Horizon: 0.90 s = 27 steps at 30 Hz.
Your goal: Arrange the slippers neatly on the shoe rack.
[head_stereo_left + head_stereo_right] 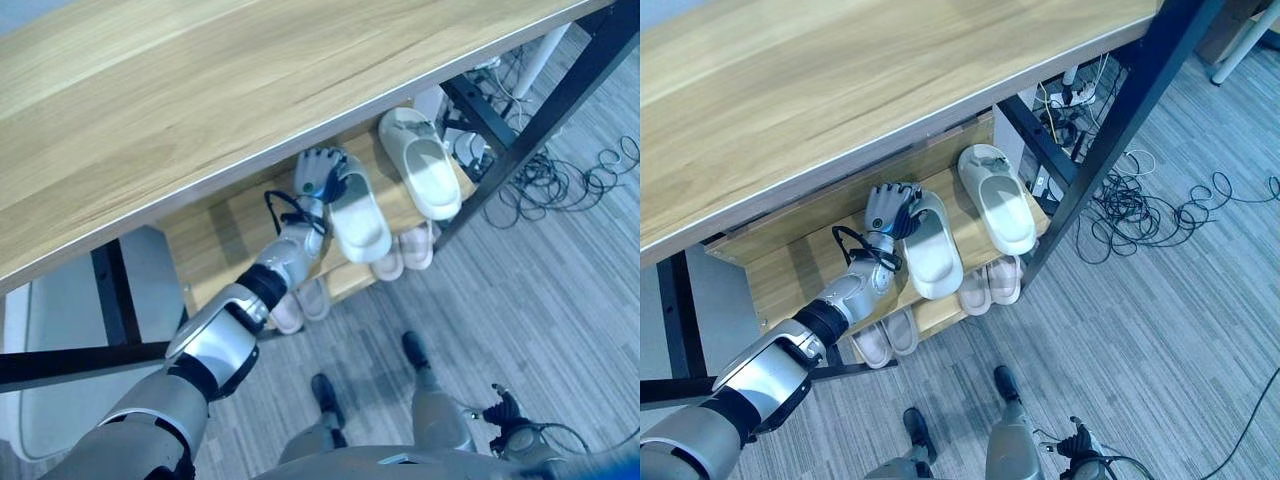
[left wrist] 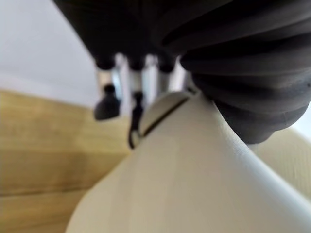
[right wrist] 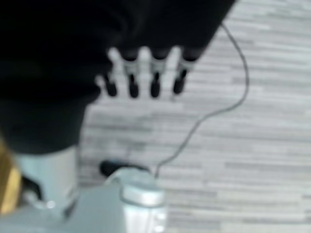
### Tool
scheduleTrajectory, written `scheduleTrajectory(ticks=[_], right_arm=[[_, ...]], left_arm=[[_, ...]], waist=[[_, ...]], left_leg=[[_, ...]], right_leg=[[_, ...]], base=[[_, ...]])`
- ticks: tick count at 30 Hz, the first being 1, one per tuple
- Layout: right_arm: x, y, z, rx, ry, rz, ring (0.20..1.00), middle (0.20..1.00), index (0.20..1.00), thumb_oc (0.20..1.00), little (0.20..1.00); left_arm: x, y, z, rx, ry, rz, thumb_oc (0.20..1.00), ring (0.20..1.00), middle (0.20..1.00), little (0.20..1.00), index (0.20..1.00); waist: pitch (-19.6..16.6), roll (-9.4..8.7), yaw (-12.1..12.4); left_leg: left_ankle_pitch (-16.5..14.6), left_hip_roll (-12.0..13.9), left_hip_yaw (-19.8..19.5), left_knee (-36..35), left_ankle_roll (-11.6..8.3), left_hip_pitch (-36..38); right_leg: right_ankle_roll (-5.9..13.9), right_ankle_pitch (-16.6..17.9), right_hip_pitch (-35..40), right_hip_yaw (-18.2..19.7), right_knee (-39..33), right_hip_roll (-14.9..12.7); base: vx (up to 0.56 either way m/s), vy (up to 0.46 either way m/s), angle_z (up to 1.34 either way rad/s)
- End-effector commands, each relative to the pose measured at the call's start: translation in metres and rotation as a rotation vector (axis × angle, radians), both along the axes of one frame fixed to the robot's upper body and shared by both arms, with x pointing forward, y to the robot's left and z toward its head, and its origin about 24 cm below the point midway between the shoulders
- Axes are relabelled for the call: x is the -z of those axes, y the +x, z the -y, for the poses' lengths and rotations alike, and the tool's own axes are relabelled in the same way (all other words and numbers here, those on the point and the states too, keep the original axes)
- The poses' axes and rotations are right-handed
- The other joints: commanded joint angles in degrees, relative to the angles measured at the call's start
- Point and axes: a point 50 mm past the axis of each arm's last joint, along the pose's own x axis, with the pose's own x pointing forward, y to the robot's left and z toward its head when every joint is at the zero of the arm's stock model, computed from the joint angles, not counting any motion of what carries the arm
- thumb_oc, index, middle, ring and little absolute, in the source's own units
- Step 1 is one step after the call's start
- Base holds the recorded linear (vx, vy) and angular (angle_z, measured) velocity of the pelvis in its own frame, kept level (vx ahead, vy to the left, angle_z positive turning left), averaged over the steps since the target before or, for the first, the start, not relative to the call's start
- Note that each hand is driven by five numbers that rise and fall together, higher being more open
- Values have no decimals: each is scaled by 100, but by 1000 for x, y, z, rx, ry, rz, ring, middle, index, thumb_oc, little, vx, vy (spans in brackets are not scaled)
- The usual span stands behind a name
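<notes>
Wooden shoe rack [image 1: 810,265] shelf; left hand [image 1: 890,208] curled, gripping white slipper [image 1: 932,252] toe.

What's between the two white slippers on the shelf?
Just bare wooden shelf. In the right eye view, a strip shows between the slipper in the left hand and the other slipper.

The wooden top board [image 1: 200,90] overhangs the middle shelf [image 1: 790,275], leaving a low gap. The shelf's left half lies bare; two white slippers [image 1: 930,245] [image 1: 998,198] fill its right half. A black post [image 1: 1110,130] bounds the right end. Pink slippers [image 1: 990,285] crowd the lower shelf.
</notes>
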Motion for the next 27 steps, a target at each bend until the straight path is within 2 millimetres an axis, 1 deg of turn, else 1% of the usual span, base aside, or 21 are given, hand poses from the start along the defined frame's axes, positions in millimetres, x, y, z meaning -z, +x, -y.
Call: scheduleTrajectory(ticks=[1,4,7,9,19,20,21,22,23,27], right_arm=[[-12,15,26,2,-85,15,1000,1000,1000,1000,1000],[-12,14,26,-4,-89,16,1000,1000,1000,1000,1000],[-12,14,26,-6,-90,17,1000,1000,1000,1000,1000],[-12,15,24,-8,-85,22,1000,1000,1000,1000,1000],[-11,16,21,-20,-77,28,1000,1000,1000,1000,1000],[-11,16,21,-18,-74,26,1000,1000,1000,1000,1000],[-11,15,21,-13,-73,25,1000,1000,1000,1000,1000],[-11,14,23,-2,-76,25,1000,1000,1000,1000,1000],[-11,13,24,10,-75,26,1000,1000,1000,1000,1000],[-10,9,26,26,-76,20,1000,1000,1000,1000,1000]], left_arm=[[-25,19,3,-47,-21,9,200,200,200,200,200],[-27,21,-6,-77,-27,8,200,200,200,200,200],[-28,22,-7,-81,-23,9,200,200,200,200,200],[-24,21,-5,-74,-1,-4,200,200,200,200,200],[-23,20,5,-54,-40,-16,200,200,200,200,200],[-23,20,7,-50,-46,-15,291,291,291,291,291],[-23,20,8,-47,-47,-17,322,322,322,322,322],[-22,19,10,-42,-49,-23,492,492,492,492,492],[-21,19,11,-38,-58,-27,1000,1000,1000,1000,1000],[-20,18,13,-28,-85,-35,1000,1000,1000,1000,1000]], waist=[[-107,333,-135],[-130,323,-165],[-135,313,-178],[-160,305,-188],[-212,281,-227],[-218,279,-232],[-222,281,-241],[-226,286,-253],[-232,289,-259],[-256,303,-284]], left_leg=[[-46,334,-267,76,-302,122],[-53,358,-237,76,-313,131],[-53,369,-227,76,-316,129],[-58,390,-209,76,-319,151],[-64,416,-147,76,-328,165],[-65,418,-144,76,-330,168],[-69,420,-141,76,-332,171],[-72,424,-137,76,-333,175],[-75,424,-131,76,-332,179],[-78,427,-122,76,-332,200]], right_leg=[[43,-375,-193,-195,283,292],[43,-368,-236,-172,303,308],[38,-371,-248,-164,305,321],[31,-382,-255,-159,323,338],[10,-382,-321,-93,355,394],[8,-383,-318,-94,352,397],[6,-384,-318,-89,349,402],[2,-385,-321,-80,350,405],[0,-384,-318,-76,348,408],[-7,-393,-291,-78,349,420]], base=[[5,-19,-8],[19,-36,-6],[6,-12,-1],[17,-12,0],[9,-16,-6],[14,-15,-11],[7,-6,-7],[5,-3,-5],[4,-3,-3],[0,0,0]])
